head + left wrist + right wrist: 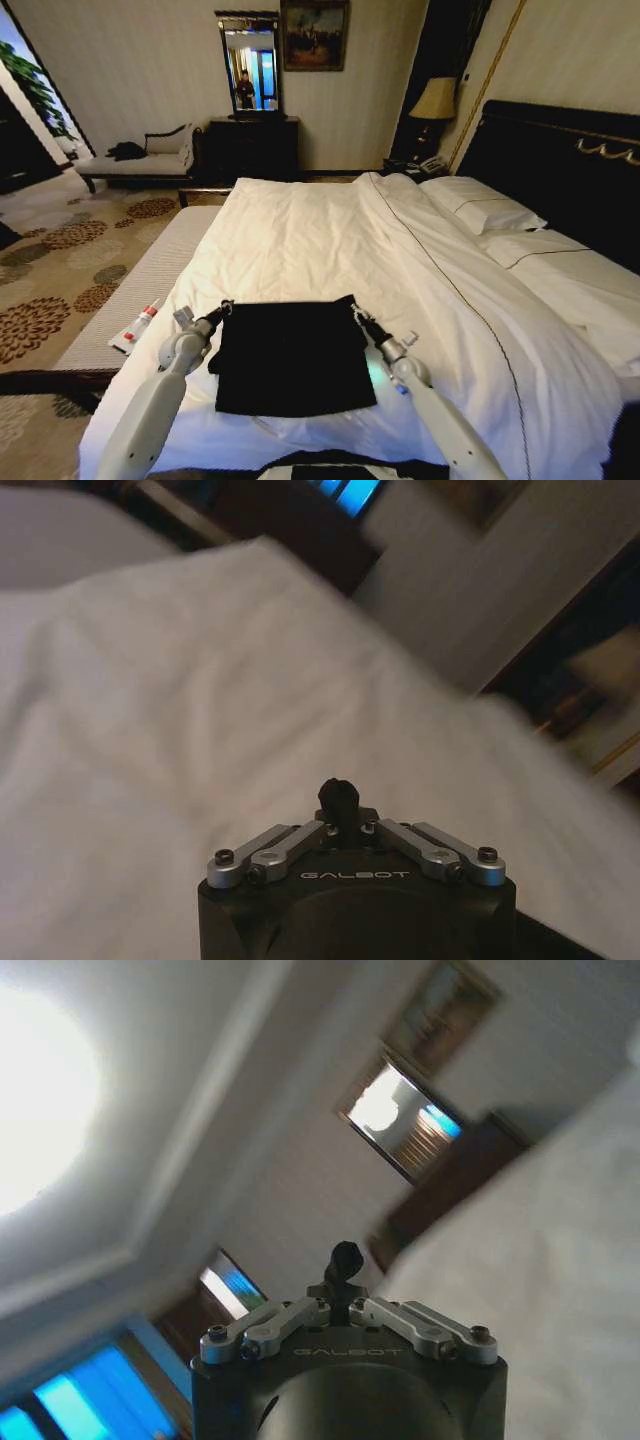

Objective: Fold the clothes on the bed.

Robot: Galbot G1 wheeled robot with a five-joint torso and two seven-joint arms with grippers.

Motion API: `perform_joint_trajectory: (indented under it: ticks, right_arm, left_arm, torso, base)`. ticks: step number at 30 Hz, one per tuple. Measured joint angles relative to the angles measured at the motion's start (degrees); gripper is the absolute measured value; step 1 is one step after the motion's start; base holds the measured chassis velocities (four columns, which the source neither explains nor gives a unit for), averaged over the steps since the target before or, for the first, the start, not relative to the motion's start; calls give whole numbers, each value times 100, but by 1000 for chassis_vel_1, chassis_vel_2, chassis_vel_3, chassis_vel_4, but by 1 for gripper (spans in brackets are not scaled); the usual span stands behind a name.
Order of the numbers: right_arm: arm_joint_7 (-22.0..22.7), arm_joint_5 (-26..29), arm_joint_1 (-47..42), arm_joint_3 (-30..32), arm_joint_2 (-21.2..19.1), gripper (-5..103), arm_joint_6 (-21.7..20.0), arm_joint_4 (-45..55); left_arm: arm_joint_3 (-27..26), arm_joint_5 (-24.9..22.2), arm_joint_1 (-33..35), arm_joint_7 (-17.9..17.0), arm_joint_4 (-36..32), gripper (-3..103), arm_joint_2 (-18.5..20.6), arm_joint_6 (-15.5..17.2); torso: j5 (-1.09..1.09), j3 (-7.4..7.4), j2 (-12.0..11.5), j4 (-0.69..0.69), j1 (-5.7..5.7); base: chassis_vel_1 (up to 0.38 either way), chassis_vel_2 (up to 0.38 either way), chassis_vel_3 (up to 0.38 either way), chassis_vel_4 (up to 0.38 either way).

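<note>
Black fabric, the T-shirt (292, 355), hangs from both hands as a roughly square shape over the white duvet of the bed (330, 240), near the side edge at 6 o'clock in the head view. The left hand (225, 309) pinches the shirt's top corner at about 10 o'clock of the cloth, its fingers closed on a small tuft of black fabric that also shows at the fingertips in the left wrist view (340, 796). The right hand (357, 315) grips the opposite top corner at about 2 o'clock, likewise closed on a tuft of cloth (344, 1260). White pillows (480, 212) rest at the dark headboard (560, 170) toward 2 o'clock. A small tube (136, 327) lies on the bench at 9 o'clock.
</note>
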Motion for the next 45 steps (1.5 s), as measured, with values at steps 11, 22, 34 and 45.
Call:
perform_joint_trajectory:
  ticks: [11, 22, 34, 45]
  right_arm:
    - [-256, 185, -1263, 775, -16, 2, 292, 2214]
    - [13, -51, -2352, 1553, 18, 2, 428, 3846]
    - [2560, -353, -3381, 1843, -209, 2, 214, 5571]
    - [5106, 426, -1328, 609, -1073, 2, -1214, 3997]
  left_arm:
    - [-1276, -1229, 1105, 190, -1924, 3, -57, -150]
    - [-1822, -1609, 1967, 50, -3473, 3, -8, -164]
    - [-2104, -2198, 2656, -931, -4413, 3, 127, -30]
    - [-505, -1652, 1118, -1437, -2894, 3, 365, 577]
  torso:
    - [0, -1, 1, 1, -1]
    - [0, -1, 2, 0, -1]
    - [-1, 0, 1, -1, -2]
    - [0, 2, -1, -1, 0]
  base:
    - [0, 0, 0, 0]
    - [0, 0, 0, 0]
    - [0, 0, 0, 0]
    - [0, 0, 0, 0]
